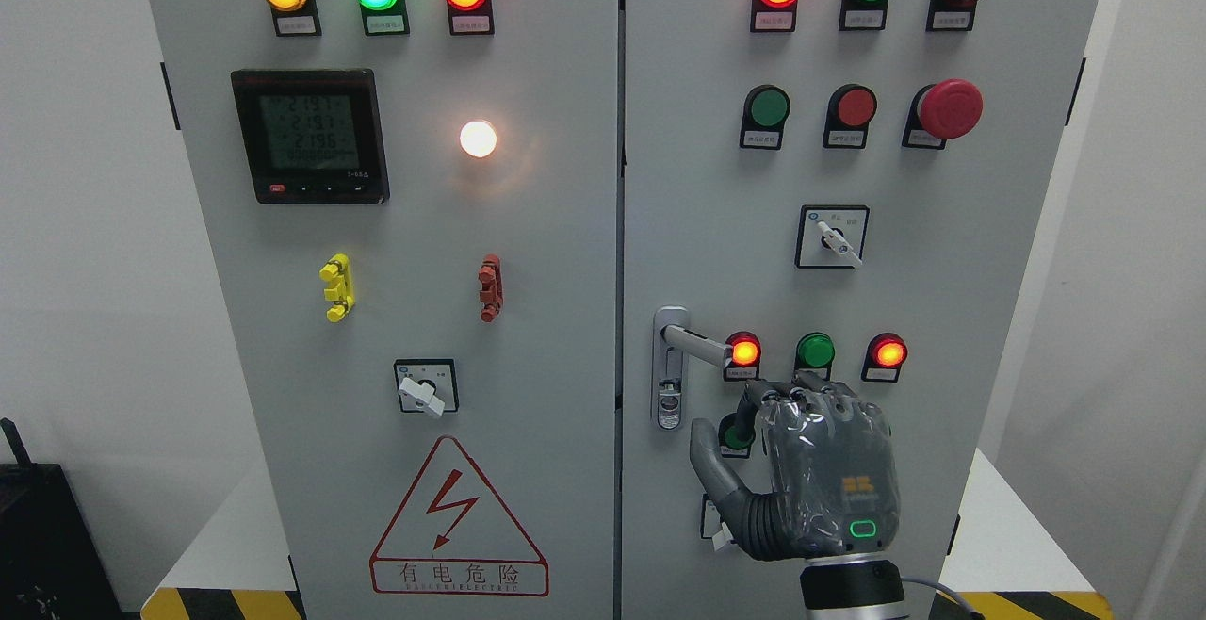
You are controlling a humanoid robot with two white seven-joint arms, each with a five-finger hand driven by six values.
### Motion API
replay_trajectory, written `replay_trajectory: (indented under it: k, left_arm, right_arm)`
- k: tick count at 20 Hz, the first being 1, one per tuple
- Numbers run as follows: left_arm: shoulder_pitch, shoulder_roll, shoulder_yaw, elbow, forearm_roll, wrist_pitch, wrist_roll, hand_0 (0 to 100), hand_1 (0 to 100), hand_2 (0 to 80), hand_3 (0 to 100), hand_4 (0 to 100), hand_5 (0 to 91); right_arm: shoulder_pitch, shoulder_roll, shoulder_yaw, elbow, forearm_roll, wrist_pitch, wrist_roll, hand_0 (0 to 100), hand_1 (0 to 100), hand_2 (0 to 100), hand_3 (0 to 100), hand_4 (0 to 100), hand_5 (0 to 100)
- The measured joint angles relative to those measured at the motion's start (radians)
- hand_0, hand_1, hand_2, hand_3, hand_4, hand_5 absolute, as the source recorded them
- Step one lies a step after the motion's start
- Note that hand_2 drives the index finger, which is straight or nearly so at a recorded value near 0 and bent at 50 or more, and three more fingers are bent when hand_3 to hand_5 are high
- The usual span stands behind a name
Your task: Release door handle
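The silver door handle (695, 344) sits on the left edge of the right cabinet door (980, 252), its lever pointing right from a vertical lock plate (668, 394). My right hand (744, 417) is just below and to the right of the lever, apart from it, with a gap between. Its fingers (801, 400) point toward the panel, the thumb (708, 458) is spread to the left, and it holds nothing. The hand covers part of the lower row of buttons. The left arm does not show.
The grey electrical cabinet has two closed doors. The right door carries lit indicator lamps (744, 351), a red emergency button (950, 108) and a rotary switch (831, 236). The left door has a meter (310, 136), a rotary switch (424, 389) and a warning triangle (458, 521).
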Motion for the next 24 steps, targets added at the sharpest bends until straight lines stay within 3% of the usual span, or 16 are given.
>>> replay_trajectory:
  k: [5, 7, 10, 13, 14, 18, 21, 24]
  left_arm:
    - [0.0, 0.0, 0.0, 0.0, 0.0, 0.0, 0.0, 0, 0, 4.7, 11, 0, 0.0]
    - [0.0, 0.0, 0.0, 0.0, 0.0, 0.0, 0.0, 0, 0, 4.7, 11, 0, 0.0]
    - [0.0, 0.0, 0.0, 0.0, 0.0, 0.0, 0.0, 0, 0, 4.7, 11, 0, 0.0]
    - [0.0, 0.0, 0.0, 0.0, 0.0, 0.0, 0.0, 0, 0, 4.7, 11, 0, 0.0]
    - [0.0, 0.0, 0.0, 0.0, 0.0, 0.0, 0.0, 0, 0, 4.7, 11, 0, 0.0]
    - [0.0, 0.0, 0.0, 0.0, 0.0, 0.0, 0.0, 0, 0, 4.7, 11, 0, 0.0]
    - [0.0, 0.0, 0.0, 0.0, 0.0, 0.0, 0.0, 0, 0, 4.7, 11, 0, 0.0]
    - [0.0, 0.0, 0.0, 0.0, 0.0, 0.003, 0.0, 0, 0, 4.7, 11, 0, 0.0]
  right_arm:
    - [0.061, 0.0, -0.064, -0.026, -0.074, -0.139, -0.014, 51, 31, 46, 72, 64, 59]
    - [0.098, 0.0, -0.096, -0.038, -0.115, -0.196, -0.015, 50, 30, 41, 65, 59, 52]
    - [0.144, 0.0, -0.154, -0.055, -0.179, -0.272, -0.016, 50, 30, 30, 47, 41, 27]
    - [0.172, -0.002, -0.214, -0.067, -0.248, -0.314, -0.017, 51, 27, 20, 33, 27, 12]
    - [0.178, -0.004, -0.231, -0.071, -0.274, -0.323, -0.015, 53, 24, 13, 23, 18, 5]
    - [0.19, -0.013, -0.29, -0.083, -0.361, -0.34, -0.005, 52, 19, 2, 7, 2, 0]
    - [0.181, -0.019, -0.322, -0.089, -0.41, -0.342, 0.026, 50, 19, 0, 0, 0, 0]
    - [0.161, -0.023, -0.346, -0.093, -0.44, -0.342, 0.072, 49, 18, 0, 0, 0, 0]
